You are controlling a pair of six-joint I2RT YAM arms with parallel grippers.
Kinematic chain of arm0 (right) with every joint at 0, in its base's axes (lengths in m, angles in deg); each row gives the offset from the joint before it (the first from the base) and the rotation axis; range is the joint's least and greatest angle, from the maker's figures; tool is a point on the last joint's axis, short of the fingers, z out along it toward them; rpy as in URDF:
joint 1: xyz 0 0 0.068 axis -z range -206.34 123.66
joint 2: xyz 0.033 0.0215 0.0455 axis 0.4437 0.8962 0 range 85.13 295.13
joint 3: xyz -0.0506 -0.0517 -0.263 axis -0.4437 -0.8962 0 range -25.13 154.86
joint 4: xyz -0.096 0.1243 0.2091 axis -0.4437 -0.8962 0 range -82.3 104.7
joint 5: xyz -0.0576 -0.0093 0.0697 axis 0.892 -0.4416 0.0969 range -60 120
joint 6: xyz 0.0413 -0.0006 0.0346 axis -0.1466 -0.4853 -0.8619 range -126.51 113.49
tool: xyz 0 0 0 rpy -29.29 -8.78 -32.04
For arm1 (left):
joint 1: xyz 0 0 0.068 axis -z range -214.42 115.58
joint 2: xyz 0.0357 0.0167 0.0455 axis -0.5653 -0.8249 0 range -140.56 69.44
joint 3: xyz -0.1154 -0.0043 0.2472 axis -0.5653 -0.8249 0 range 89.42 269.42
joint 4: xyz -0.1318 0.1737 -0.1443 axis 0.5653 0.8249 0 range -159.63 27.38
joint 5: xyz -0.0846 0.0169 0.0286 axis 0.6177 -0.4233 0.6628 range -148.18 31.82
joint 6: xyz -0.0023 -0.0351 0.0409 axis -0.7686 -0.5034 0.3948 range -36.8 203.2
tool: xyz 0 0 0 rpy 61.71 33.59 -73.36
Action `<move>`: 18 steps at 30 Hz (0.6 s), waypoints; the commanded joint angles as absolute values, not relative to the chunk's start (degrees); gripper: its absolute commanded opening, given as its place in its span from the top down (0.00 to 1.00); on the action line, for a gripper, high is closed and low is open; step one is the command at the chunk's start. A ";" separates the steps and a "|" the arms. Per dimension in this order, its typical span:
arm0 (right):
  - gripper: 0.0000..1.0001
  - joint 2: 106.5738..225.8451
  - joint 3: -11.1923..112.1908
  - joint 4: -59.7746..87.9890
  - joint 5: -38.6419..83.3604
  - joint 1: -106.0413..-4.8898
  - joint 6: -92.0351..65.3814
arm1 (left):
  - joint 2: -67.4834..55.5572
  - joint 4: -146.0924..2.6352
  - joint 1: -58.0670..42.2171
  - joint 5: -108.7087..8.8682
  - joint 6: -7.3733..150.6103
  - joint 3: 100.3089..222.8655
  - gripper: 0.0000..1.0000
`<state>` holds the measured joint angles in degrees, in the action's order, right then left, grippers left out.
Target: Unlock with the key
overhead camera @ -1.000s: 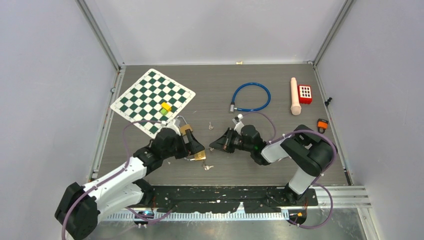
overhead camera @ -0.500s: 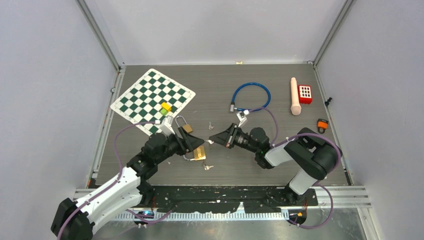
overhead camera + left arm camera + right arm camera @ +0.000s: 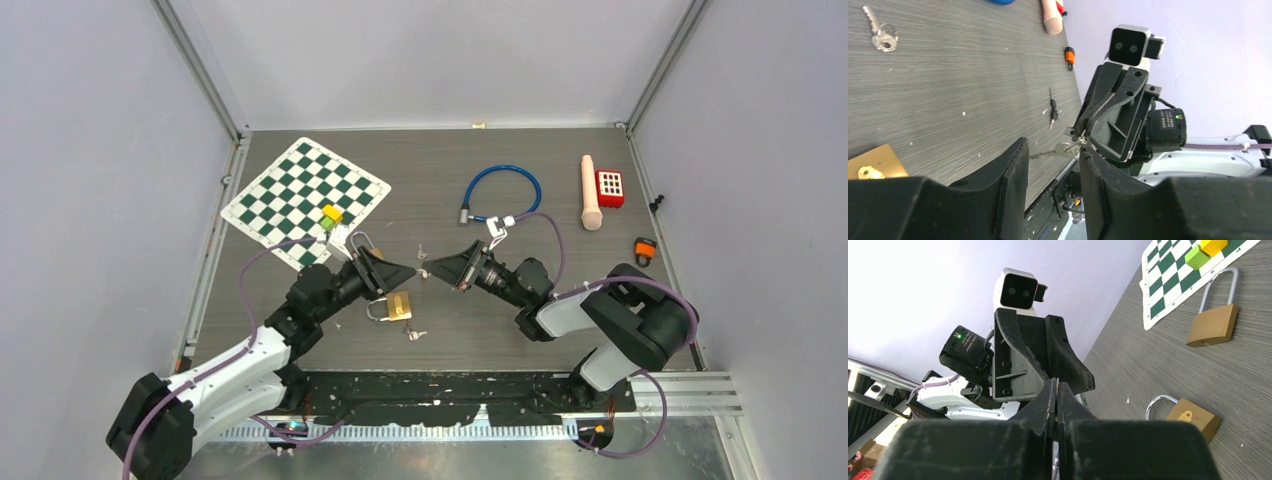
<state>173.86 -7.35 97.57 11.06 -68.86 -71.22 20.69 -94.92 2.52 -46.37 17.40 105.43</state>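
My right gripper (image 3: 432, 272) is shut on a small silver key (image 3: 1048, 151) and holds it above the table, with the blade pointing at my left gripper (image 3: 410, 272). In the left wrist view the key blade reaches between my left fingertips (image 3: 1020, 150). The jaws stand apart there and do not clamp it. In the right wrist view my right gripper (image 3: 1056, 385) shows its jaws pressed together. A brass padlock (image 3: 397, 306) lies on the table just below both grippers. A second padlock (image 3: 1213, 322) lies by the chessboard.
A loose key (image 3: 421, 250) and another one (image 3: 416, 334) lie near the grippers. The chessboard (image 3: 300, 185) with yellow and green blocks (image 3: 330, 215) is at the left. At the back right are a blue cable loop (image 3: 503, 193), a beige cylinder (image 3: 591, 192) and a red block (image 3: 610, 187).
My left gripper has lifted off the brass padlock, swung toward the right gripper and narrowed its jaws. The right gripper has carried the key up to meet it.
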 commanded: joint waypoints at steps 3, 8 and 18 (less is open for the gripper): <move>0.95 173.00 -7.06 103.89 11.46 -68.70 -71.88 | 20.21 -105.77 2.24 -44.56 16.77 105.42 0.63; 0.95 173.13 -7.03 104.39 11.65 -68.74 -71.97 | 19.43 -106.28 2.24 -43.75 16.77 105.90 0.73; 0.95 173.56 -6.78 104.96 11.89 -69.09 -72.37 | 17.45 -109.08 2.31 -41.84 16.13 106.26 0.93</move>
